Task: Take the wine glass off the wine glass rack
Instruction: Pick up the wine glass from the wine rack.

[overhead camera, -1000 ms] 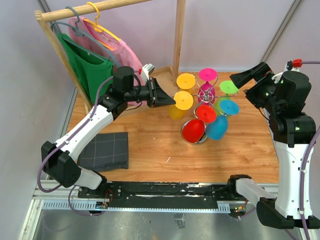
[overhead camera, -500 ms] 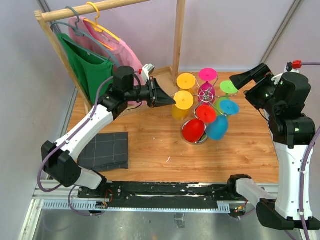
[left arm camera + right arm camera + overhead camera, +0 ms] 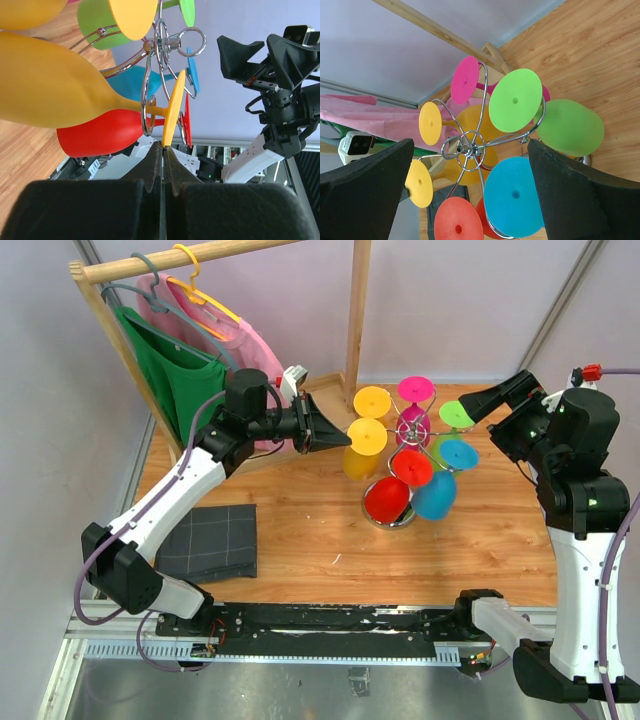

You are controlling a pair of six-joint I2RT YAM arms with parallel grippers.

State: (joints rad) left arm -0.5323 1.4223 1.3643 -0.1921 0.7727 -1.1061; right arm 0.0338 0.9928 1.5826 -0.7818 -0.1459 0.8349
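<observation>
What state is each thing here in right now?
Wine glass rack, upright, six glasses hanging.
Yellow wine glass, hanging, foot pinched.
Left gripper, shut on that foot.
Right gripper, open, holding nothing.
Grey cloth, folded flat.

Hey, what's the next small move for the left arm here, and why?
Probably ease the left tool back, away from the post of the rack. It is shut on the foot of the yellow glass, and the stem sits in one of the chrome hooks, so it likely must slide outward to come free.
</observation>
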